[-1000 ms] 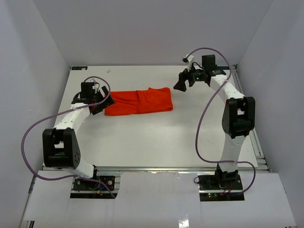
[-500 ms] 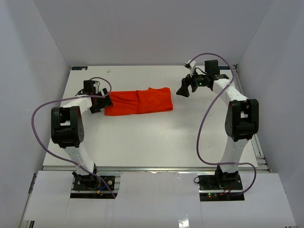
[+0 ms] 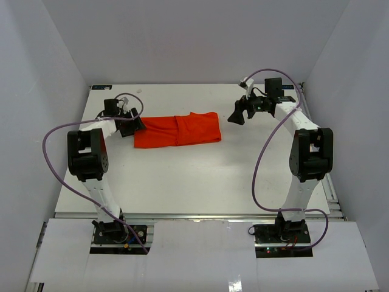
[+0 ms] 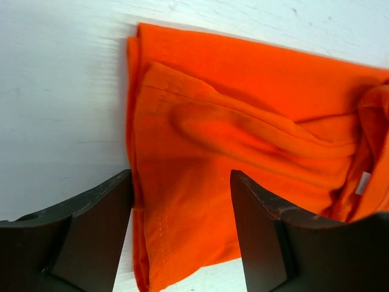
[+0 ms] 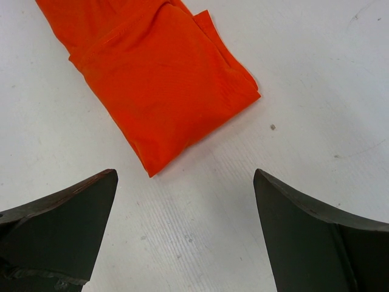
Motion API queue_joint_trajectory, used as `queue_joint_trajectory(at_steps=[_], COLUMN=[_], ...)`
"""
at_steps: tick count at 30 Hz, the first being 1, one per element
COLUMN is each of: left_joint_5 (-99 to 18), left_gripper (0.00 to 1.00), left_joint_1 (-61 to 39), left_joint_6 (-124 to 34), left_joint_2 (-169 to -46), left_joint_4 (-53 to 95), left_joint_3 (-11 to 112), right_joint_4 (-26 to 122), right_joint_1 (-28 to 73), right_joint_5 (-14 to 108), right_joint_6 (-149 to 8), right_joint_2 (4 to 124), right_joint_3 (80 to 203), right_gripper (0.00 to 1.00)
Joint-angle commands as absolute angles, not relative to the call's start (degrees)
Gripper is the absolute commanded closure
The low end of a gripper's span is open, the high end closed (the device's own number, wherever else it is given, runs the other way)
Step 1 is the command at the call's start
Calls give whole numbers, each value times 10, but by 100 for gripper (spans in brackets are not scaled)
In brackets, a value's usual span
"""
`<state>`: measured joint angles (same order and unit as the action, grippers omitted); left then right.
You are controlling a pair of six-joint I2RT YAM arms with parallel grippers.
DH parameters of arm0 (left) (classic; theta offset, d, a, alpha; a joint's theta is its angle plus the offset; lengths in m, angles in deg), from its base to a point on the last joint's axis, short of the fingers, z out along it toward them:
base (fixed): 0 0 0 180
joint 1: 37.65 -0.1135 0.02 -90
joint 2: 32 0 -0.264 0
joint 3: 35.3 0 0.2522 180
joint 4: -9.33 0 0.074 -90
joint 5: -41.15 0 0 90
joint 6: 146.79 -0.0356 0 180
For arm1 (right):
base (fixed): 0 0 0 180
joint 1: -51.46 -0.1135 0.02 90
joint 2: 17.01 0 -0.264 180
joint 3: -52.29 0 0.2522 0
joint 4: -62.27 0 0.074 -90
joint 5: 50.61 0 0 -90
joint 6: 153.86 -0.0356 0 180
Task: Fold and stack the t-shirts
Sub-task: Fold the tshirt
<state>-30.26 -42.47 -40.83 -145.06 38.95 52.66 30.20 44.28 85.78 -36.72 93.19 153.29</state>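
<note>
Left gripper (image 4: pixel 180 182) is spread apart, straddling the 9 o'clock end of the t-shirt (image 3: pixel 179 129). Right gripper (image 5: pixel 185 176) is spread too, just off its 3 o'clock corner. It lies as a folded strip toward 12 o'clock on the worktop (image 3: pixel 194 176). It looks thin, limp and light, so pinch all edge layers.

T-shirt (image 4: pixel 243 140) lower edge hidden behind fingers (image 4: pixel 91 231).

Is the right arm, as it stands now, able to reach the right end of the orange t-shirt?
Probably yes. The right pincer hangs open just beside the right end of the t-shirt, and only table surface lies between them. Nothing seems to block the way.
</note>
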Motion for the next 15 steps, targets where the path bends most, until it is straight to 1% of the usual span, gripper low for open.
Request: queue_joint_trajectory(at_steps=[1, 5, 8, 9, 10, 11, 14, 15], left_joint_5=[-254, -269, -288, -292, -300, -312, -316, -315], left_gripper=[26, 30, 41, 48, 53, 62, 70, 76], left_joint_1=[-420, -419, -419, -419, -420, -419, -419, -419], left_joint_6=[-419, -419, -411, -404, -397, -387, -377, -371], left_joint_2=[-1448, -1435, -1434, -1435, -1436, -1436, -1438, -1437], left_joint_4=[415, 417, 418, 418, 419, 420, 422, 424], left_joint_3=[489, 454, 444, 445, 447, 451, 467, 472], right_joint_4=[311, 315, 316, 316, 315, 315, 315, 316], right_joint_1=[445, 446, 446, 446, 445, 446, 447, 446], right_joint_5=[858, 857, 860, 859, 859, 859, 860, 861], right_joint_6=[-373, -378, -380, -380, -380, -380, -380, -380], right_joint_2=[905, 905, 906, 906, 905, 905, 903, 901], right_joint_3=[1532, 1531, 1532, 1532, 1532, 1532, 1529, 1528], right_gripper=[0, 0, 0, 0, 0, 0, 0, 0])
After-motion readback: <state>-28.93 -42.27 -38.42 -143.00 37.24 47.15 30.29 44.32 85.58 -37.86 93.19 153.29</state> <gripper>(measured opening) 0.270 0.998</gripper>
